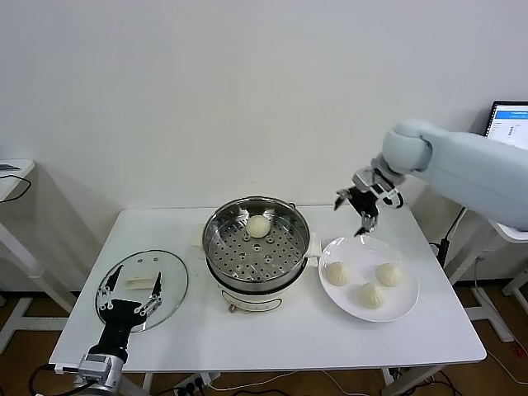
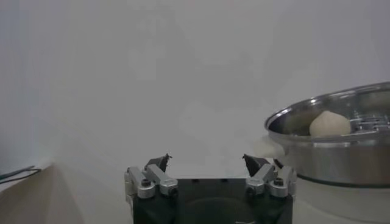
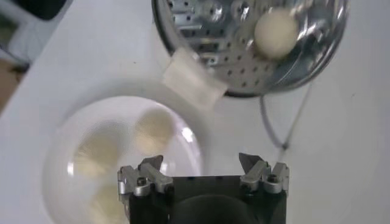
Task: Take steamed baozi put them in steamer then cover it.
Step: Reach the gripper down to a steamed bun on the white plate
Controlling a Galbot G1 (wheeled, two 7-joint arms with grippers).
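Note:
The steel steamer (image 1: 256, 252) stands mid-table with one baozi (image 1: 259, 226) on the far side of its perforated tray. Three baozi (image 1: 337, 273) (image 1: 388, 274) (image 1: 372, 294) lie on the white plate (image 1: 394, 309) to its right. My right gripper (image 1: 357, 211) is open and empty, in the air above the plate's far edge, between plate and steamer. The right wrist view shows the steamer (image 3: 241, 64), its baozi (image 3: 275, 34) and the plate's baozi (image 3: 153, 129). My left gripper (image 1: 132, 290) is open and empty over the glass lid (image 1: 169, 283) at the table's left.
The steamer (image 2: 341, 155) with its baozi (image 2: 329, 123) also shows in the left wrist view. A white steamer handle (image 3: 194, 83) sticks out toward the plate, and a thin cord (image 3: 277, 137) trails from the steamer. A laptop screen (image 1: 508, 122) stands off the table's right.

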